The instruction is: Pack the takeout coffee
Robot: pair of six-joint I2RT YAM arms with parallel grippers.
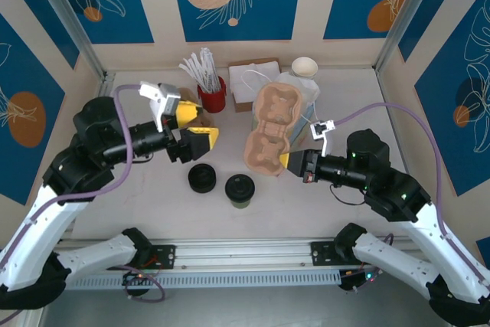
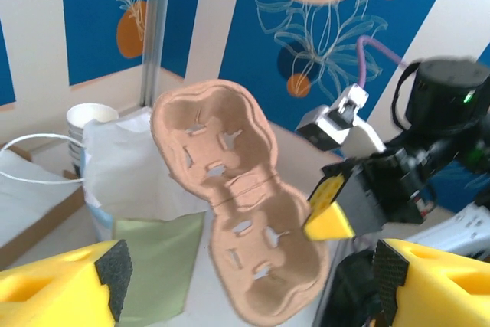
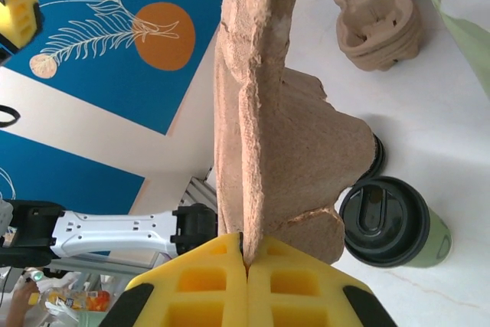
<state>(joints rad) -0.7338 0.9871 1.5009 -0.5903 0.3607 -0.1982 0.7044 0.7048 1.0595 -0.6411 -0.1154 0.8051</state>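
The takeout coffee (image 1: 240,188), a small cup under a round black lid, stands upright at the near middle of the table; it shows again in the right wrist view (image 3: 387,223). My right gripper (image 1: 285,161) is shut on the rim of a brown pulp cup carrier (image 1: 271,123), holding it tilted up on edge above the table. The carrier's edge (image 3: 253,135) runs straight up from between the yellow fingers (image 3: 207,285). My left gripper (image 1: 208,125) hangs open to the left of the carrier, nothing between its fingers (image 2: 115,272), facing the carrier's open top side.
A low stack of black lids (image 1: 202,178) sits left of the coffee. At the back stand a red cup of stirrers (image 1: 212,96), a napkin box (image 1: 246,82), a white-and-green paper bag (image 1: 305,91) and stacked cream cups (image 1: 304,67). More pulp carriers (image 3: 379,13) lie stacked beyond.
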